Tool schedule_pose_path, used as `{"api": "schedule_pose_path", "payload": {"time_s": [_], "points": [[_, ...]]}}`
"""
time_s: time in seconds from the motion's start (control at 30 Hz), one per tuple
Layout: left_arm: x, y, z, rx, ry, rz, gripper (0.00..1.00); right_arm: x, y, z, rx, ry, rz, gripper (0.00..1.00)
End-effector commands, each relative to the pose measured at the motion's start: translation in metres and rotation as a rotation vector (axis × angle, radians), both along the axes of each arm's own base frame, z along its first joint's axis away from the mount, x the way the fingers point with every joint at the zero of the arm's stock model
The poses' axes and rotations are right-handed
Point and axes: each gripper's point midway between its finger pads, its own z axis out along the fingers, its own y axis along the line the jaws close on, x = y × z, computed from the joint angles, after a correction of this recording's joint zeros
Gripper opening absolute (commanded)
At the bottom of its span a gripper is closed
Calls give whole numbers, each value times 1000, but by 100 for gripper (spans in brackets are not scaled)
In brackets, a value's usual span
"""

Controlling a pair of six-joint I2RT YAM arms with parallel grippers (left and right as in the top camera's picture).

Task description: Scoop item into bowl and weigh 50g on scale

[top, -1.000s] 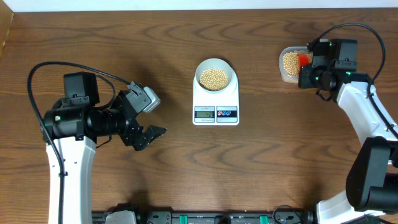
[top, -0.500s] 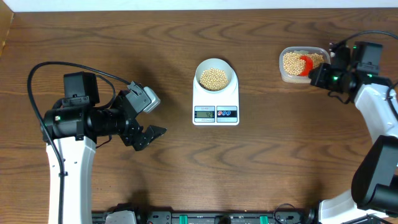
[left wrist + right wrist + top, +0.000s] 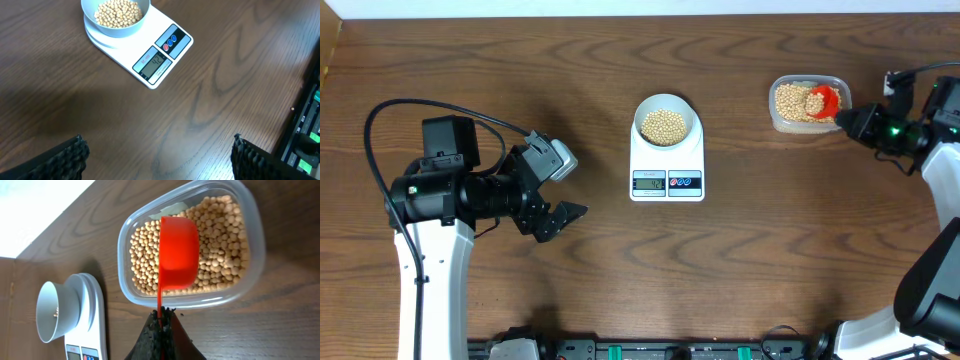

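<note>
Dark brown wood-grain tabletop fills nearly all of the overhead view. Grain is wavy, runs mostly left-right, with a few oval swirls. Finish is matte, glare is faint.

1 thin bright white strip runs along the table's far edge; can't tell if it's wall or floor. The right wrist view shows the same white past the table edge at top left, overexposed.

Lighter tan wooden edge at the far-left corner, cropped.

Black rail with green connectors lines the near edge, also visible at the right of the left wrist view.

Light is even, from above; shadows on the wood are soft and diffuse.
</note>
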Motion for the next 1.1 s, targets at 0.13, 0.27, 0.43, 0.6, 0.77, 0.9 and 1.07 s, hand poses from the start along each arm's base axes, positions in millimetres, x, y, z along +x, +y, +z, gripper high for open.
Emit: {"api": "schedule_pose_path", "payload": {"time_s": [0.13,0.27,0.43,0.6,0.77,0.9,1.07], "points": [[2,-2,11,-7,-40,-17,93,-5,-4,10,106,-41,25,1],[2,-2,11,-6,-41,-17,93,-6,2,17,150,-62,54,1],[2,-2,11,-7,-40,-17,93,-6,11,27,201,-99,95,1],[2,-2,11,-7,-40,-17,93,-5,23,43,287,-143,142,1],[2,-2,11,-7,-40,-17,93,-5,37,49,347,-130,164,1],[2,-2,11,-7,-40,-17,93,0,60,53,354,-136,213,1],[2,-2,11,-7,-40,-17,93,9,98,64,367,-165,289,1]]}}
